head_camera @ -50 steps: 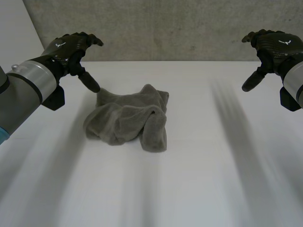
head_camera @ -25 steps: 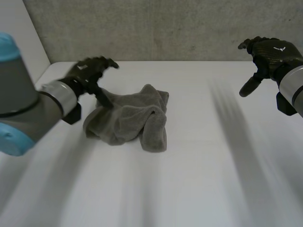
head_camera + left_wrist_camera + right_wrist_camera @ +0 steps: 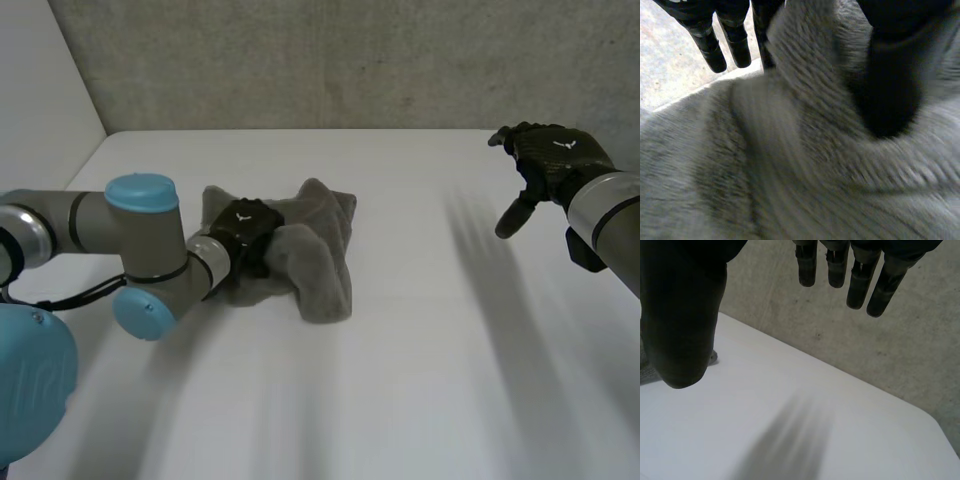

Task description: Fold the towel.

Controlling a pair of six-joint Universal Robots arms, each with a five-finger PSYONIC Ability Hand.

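Observation:
A grey towel [image 3: 322,262] lies crumpled in a heap on the white table [image 3: 420,380], left of the middle. My left hand [image 3: 240,224] is down on the heap's left-middle part, reaching in from the left. In the left wrist view a ridge of towel [image 3: 790,175] rises between the fingers [image 3: 737,42] and the thumb [image 3: 890,95], which digs into the cloth. My right hand [image 3: 548,158] hovers above the table's far right, well apart from the towel, fingers [image 3: 860,282] slightly curled and spread, holding nothing.
A grey concrete wall [image 3: 350,60] runs along the table's back edge, and a white wall [image 3: 40,90] stands at the left. The left arm's elbow [image 3: 140,250] lies low over the table beside the towel.
My left hand came down from above the table's back left onto the towel and began to close on a fold. My right hand drifted slightly inward and lower.

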